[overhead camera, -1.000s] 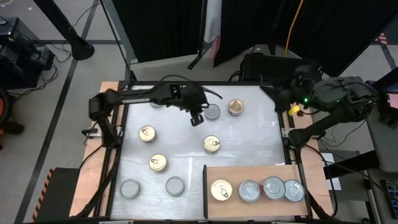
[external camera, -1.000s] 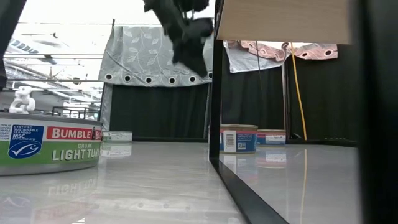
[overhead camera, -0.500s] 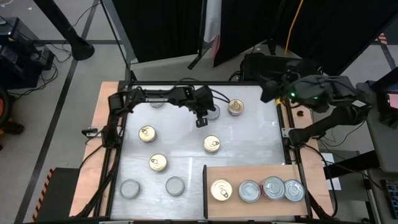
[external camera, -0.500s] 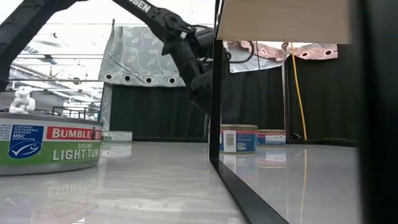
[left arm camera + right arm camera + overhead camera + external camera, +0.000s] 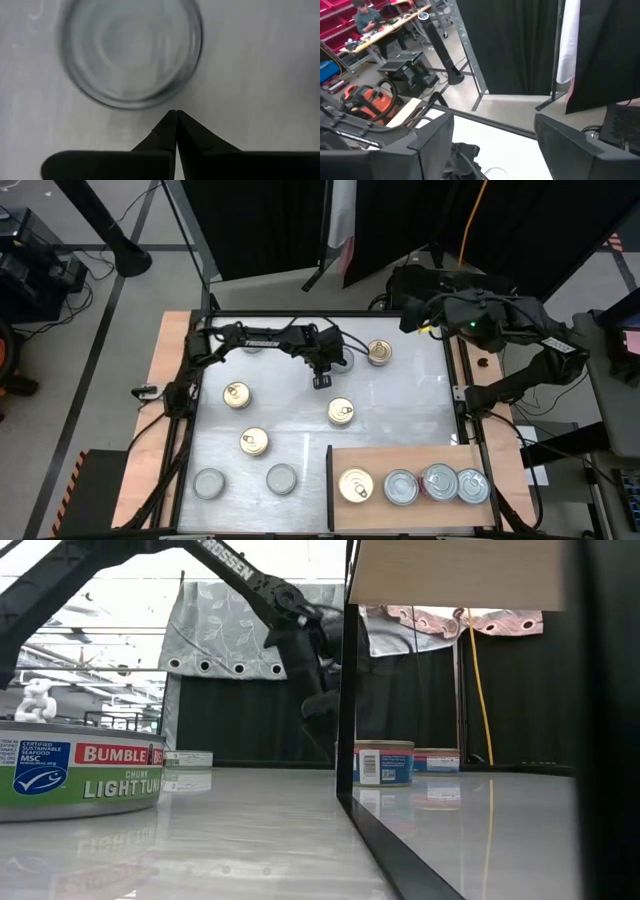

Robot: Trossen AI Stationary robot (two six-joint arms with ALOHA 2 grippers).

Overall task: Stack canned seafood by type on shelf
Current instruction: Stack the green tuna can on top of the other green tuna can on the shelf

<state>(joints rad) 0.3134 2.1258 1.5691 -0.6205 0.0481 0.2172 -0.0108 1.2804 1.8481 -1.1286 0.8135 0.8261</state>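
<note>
A silver-topped tin [image 5: 131, 52] stands on the white table near the far edge; in the high view, where my left arm partly covers it, this tin [image 5: 343, 360] shows beside a gold-topped tin [image 5: 379, 352]. My left gripper [image 5: 176, 113] [image 5: 322, 378] is shut, points steeply down, and has its tips at the tin's near-left rim. My right gripper [image 5: 490, 150] [image 5: 412, 313] hangs open and high over the far right corner, holding nothing. The shelf [image 5: 420, 460] at the near right carries one gold-topped tin [image 5: 355, 485] and three silver ones [image 5: 440, 483]. My left gripper's shut fingertips [image 5: 170, 122] stand right beside the rim [image 5: 159, 102] of the silver-topped tin, coming steeply from above. Whether they touch the rim or the table I cannot tell.
Loose tins stand on the table: gold ones [image 5: 236, 394] [image 5: 341, 411] [image 5: 254, 442], silver ones [image 5: 209, 483] [image 5: 281, 478], and another [image 5: 255, 345] under my left arm. A Bumble Bee tin [image 5: 80, 775] fills the low view's left. The shelf's dark edge [image 5: 346, 690] blocks that view's middle.
My left gripper has come down toward the table beside the silver-topped tin, with the arm stretching out lower. My right arm has swung along the far edge toward the table's left. No tin has moved.
</note>
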